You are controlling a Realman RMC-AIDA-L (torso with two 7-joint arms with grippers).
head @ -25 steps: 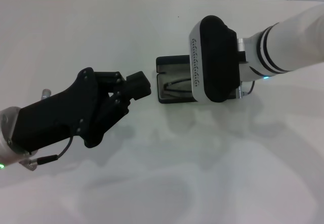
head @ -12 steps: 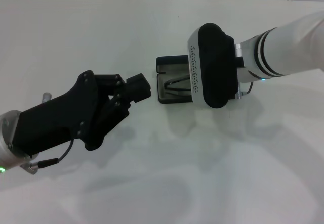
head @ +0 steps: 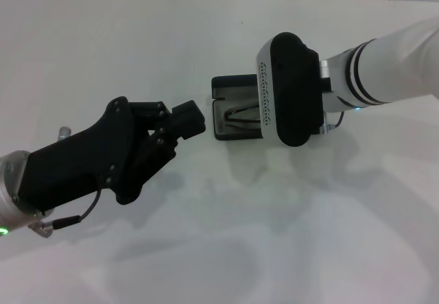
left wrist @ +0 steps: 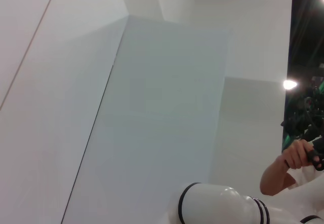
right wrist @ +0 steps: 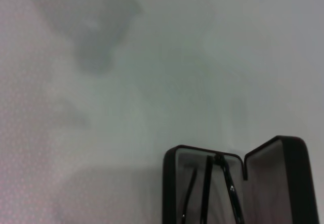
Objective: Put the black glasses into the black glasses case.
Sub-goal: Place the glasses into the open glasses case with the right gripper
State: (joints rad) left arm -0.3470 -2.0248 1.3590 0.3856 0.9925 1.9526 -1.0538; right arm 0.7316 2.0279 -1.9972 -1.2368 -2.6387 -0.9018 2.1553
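The black glasses point(head: 240, 117) are now lying inside the open black glasses case point(head: 230, 84); the right gripper point(head: 291, 91) is lingering overhead, finger state unclear, placement not yet complete.

The left gripper point(head: 186, 121), looking closed and empty, is idling nearby.

White table point(head: 219, 249), person's hand point(left wrist: 296, 155).

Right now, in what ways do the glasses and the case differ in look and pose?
The glasses are a thin wire frame, while the case is a solid box with rounded corners. The glasses lie inside, while the case sits open on the table, lid raised. Both are black. The right gripper hangs above them; the left gripper is beside the case.
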